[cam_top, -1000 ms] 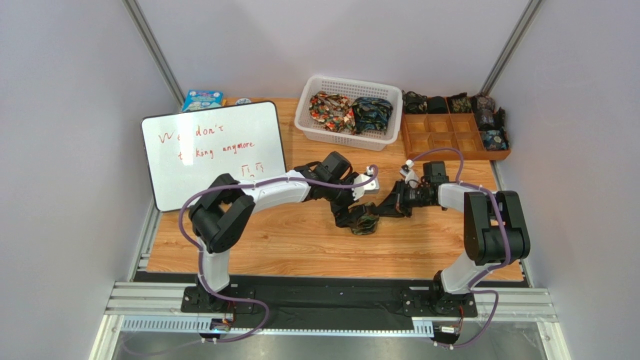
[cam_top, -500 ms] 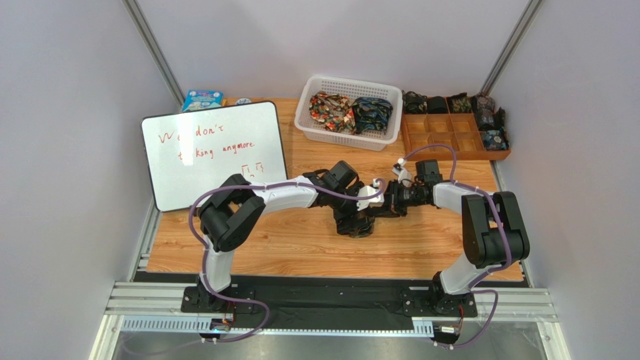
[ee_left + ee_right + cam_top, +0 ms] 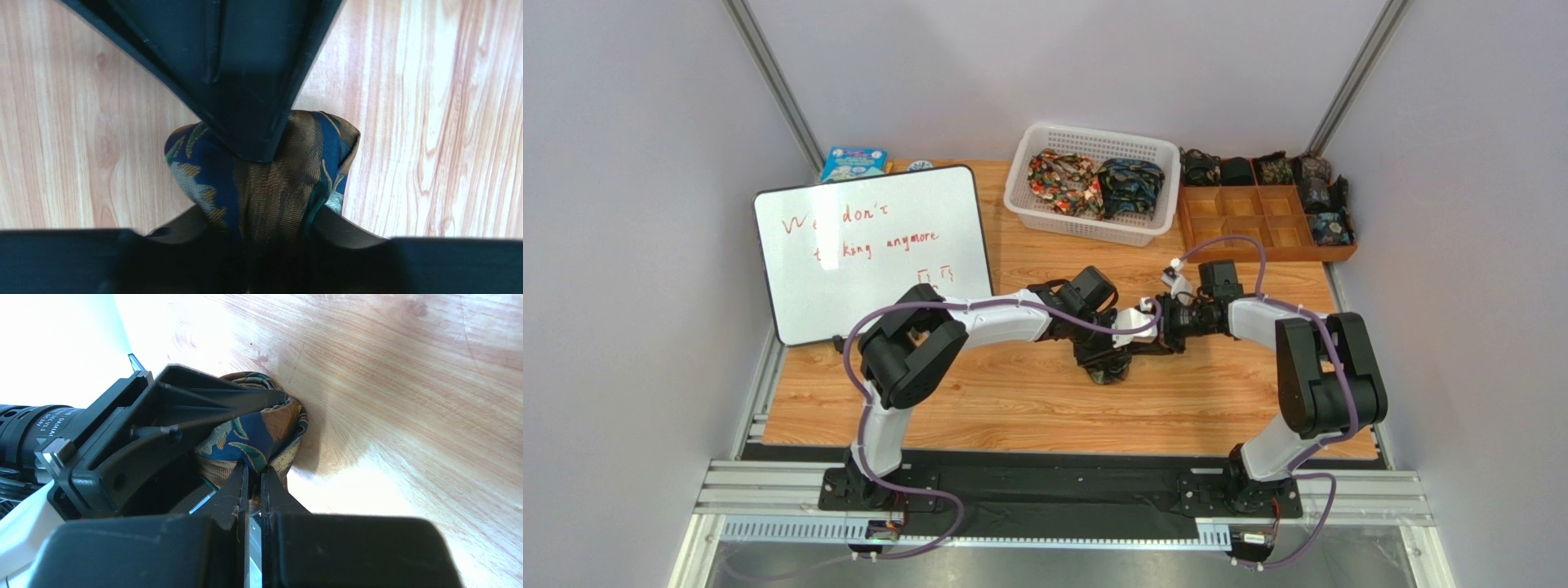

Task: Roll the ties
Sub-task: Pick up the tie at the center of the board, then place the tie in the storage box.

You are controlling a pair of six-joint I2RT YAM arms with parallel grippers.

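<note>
A small rolled tie (image 3: 264,177), dark blue with gold and green paisley, sits on the wooden table (image 3: 442,122). My left gripper (image 3: 270,226) is shut on the roll, one finger against each side. From the other side my right gripper (image 3: 255,474) is shut on a fold of the same tie (image 3: 261,432); its black fingers fill the top of the left wrist view. In the top view the left gripper (image 3: 1120,352) and the right gripper (image 3: 1145,342) meet over the tie (image 3: 1109,369) at mid-table, and the roll is mostly hidden.
A white slotted basket (image 3: 1081,229) at the back holds bunched ties (image 3: 1065,181). To its right, a brown compartment tray (image 3: 1241,230) carries rolled ties (image 3: 1320,194) along its back and right side. A whiteboard (image 3: 873,251) lies at the left, with a blue box (image 3: 852,162) behind it.
My left gripper moved down from above the roll, then went from wide open to shut on it. The right gripper shifted slightly left, still pinching the tie.
</note>
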